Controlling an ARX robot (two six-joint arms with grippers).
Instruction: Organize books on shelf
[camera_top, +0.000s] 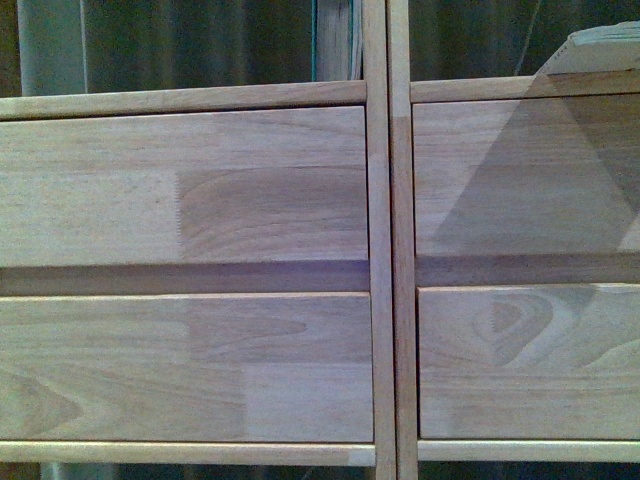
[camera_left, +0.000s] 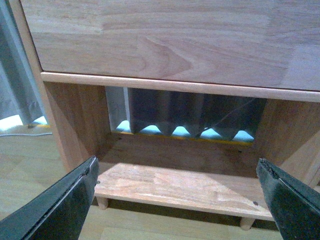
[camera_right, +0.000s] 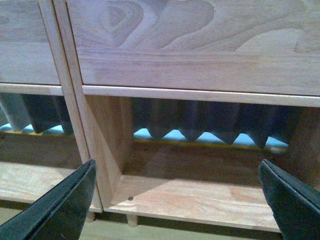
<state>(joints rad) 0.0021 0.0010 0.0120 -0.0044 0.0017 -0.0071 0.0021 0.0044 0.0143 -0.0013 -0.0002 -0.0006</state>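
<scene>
The light wood shelf (camera_top: 200, 190) fills the front view with its drawer fronts. A teal-edged book with yellowed pages (camera_top: 337, 40) stands upright in the compartment above, against the centre post. A pale book (camera_top: 600, 50) lies flat at the top right. Neither gripper shows in the front view. My left gripper (camera_left: 176, 167) is open and empty, facing the empty bottom compartment (camera_left: 175, 185) under a drawer front (camera_left: 165, 45). My right gripper (camera_right: 177, 165) is open and empty before another empty bottom compartment (camera_right: 200, 197), beside the centre posts (camera_right: 75, 100). No book shows in either wrist view.
A dark pleated curtain (camera_left: 190, 112) hangs behind the backless compartments, with a yellow strip (camera_right: 175, 136) at its foot. The shelf stands on short legs (camera_left: 102, 202) over a pale wood floor (camera_left: 30, 170).
</scene>
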